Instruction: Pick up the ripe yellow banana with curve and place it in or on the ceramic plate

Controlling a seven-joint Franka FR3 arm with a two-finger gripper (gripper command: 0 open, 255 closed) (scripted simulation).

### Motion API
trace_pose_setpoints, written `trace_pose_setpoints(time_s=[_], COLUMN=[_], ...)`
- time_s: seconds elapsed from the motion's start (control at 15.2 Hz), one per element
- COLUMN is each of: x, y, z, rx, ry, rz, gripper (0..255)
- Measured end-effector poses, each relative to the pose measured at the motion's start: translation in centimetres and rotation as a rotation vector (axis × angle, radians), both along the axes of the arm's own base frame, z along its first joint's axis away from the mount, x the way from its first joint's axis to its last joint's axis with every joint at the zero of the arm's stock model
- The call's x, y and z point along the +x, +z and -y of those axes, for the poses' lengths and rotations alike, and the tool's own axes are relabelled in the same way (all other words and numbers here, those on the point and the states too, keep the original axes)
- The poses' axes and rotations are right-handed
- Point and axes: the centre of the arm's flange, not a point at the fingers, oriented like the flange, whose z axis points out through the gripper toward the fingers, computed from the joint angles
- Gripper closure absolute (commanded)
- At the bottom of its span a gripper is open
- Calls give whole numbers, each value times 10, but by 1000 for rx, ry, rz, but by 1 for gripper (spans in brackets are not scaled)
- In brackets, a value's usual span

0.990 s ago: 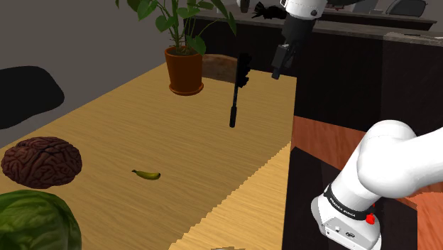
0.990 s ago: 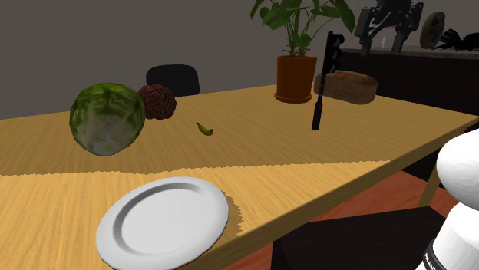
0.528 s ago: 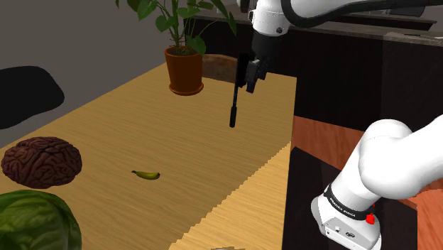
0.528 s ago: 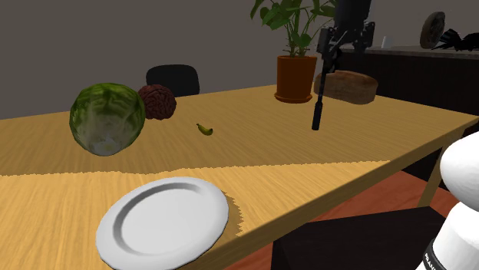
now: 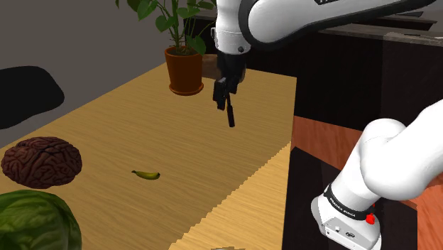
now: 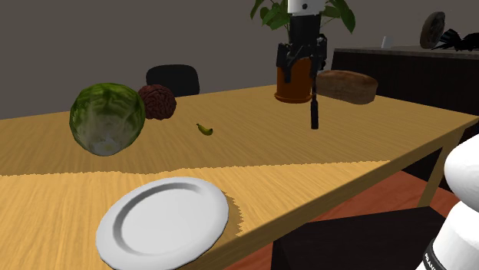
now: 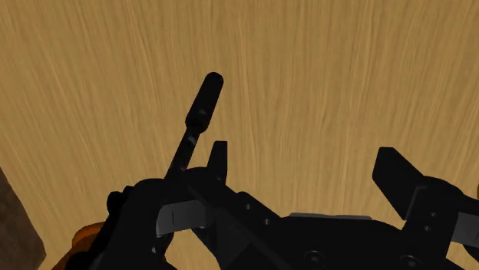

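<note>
Shoulder view: my gripper (image 5: 222,92) hangs above the table's (image 5: 106,121) far part, just beside an upright black rod (image 5: 231,113). The banana (image 5: 146,175) lies well apart, nearer and toward this view's left, close to a brain-shaped lump (image 5: 41,162).

Second exterior view: the banana (image 6: 204,130) rests on bare wood, between the cabbage (image 6: 107,118) and the rod (image 6: 314,107). The plate (image 6: 163,221) sits near, well apart from it.

Wrist view: my fingers (image 7: 217,157) stand apart, nothing between them. The rod (image 7: 201,115) passes close by one.

Risk, in my judgement: swinging toward the banana could topple the rod. The banana is small and flat, so a misjudged descent may skid it.
</note>
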Motion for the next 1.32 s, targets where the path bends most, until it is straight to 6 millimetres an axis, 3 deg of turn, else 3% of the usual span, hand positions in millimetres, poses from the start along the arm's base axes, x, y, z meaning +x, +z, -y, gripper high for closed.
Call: trace_pose_setpoints(time_s=[0.66,1.32], x=[34,55], y=[-46,-103], z=[-116,-238], rx=[-13,-25], ry=[139,277], rz=[-36,-71], gripper=[0,0])
